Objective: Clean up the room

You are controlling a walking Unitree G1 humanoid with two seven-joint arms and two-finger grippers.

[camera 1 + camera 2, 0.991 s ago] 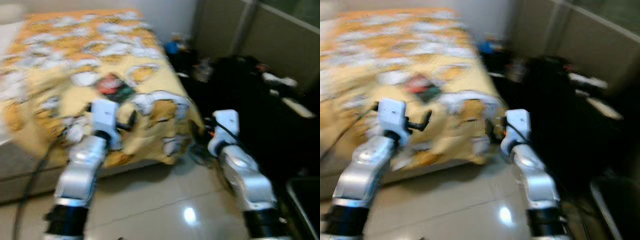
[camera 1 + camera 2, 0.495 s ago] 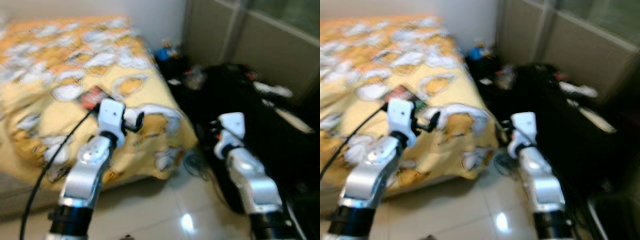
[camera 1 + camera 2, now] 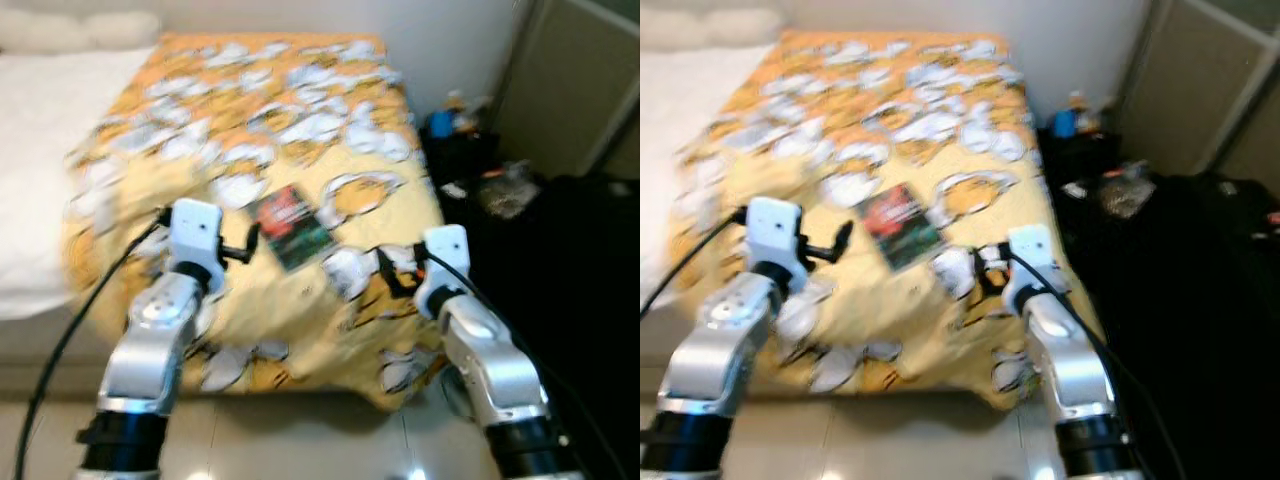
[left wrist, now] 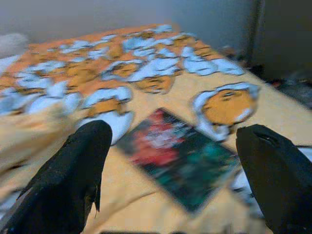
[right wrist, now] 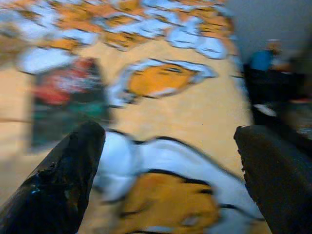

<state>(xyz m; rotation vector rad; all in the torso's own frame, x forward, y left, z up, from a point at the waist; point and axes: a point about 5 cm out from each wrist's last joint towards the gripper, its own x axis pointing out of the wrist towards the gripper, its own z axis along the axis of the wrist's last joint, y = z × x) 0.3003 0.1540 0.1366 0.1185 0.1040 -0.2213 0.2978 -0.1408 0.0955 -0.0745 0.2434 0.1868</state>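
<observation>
Book is lying flat on the bed. You are reaching with both grippers, jaws released; blur is risking a miss.

You have a bed with white sheet at upper left, a yellow-orange patterned blanket across the frame's centre, a dark cluttered heap at right, a blue bottle at upper right, glossy tiled floor along the bottom
</observation>
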